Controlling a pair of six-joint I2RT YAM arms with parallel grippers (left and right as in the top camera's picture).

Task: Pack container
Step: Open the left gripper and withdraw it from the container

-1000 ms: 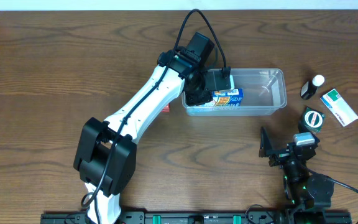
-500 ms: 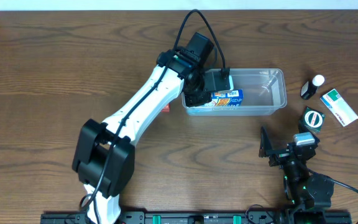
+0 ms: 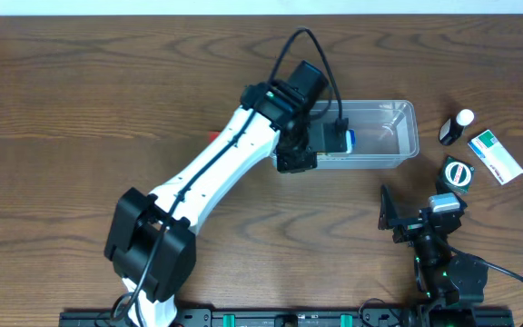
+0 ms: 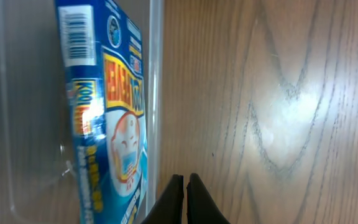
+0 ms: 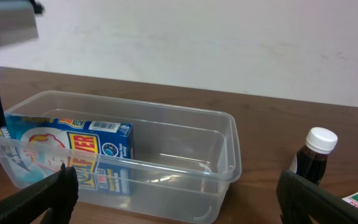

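Observation:
The clear container lies at the table's centre right. It also shows in the right wrist view and in the left wrist view. A blue box lies inside its left part, seen also in the right wrist view. In the overhead view only a blue corner shows beside the arm. My left gripper is shut and empty, by the container's near wall, just outside it. My right gripper is open and empty, near the front right, facing the container.
A dark bottle with a white cap, a green-and-white box and a square dark box with a round white label lie right of the container. A small red box peeks out by the left arm, left of the container.
My left gripper has moved toward the container's near wall. It now covers most of the blue box in the overhead view. The right arm has not moved.

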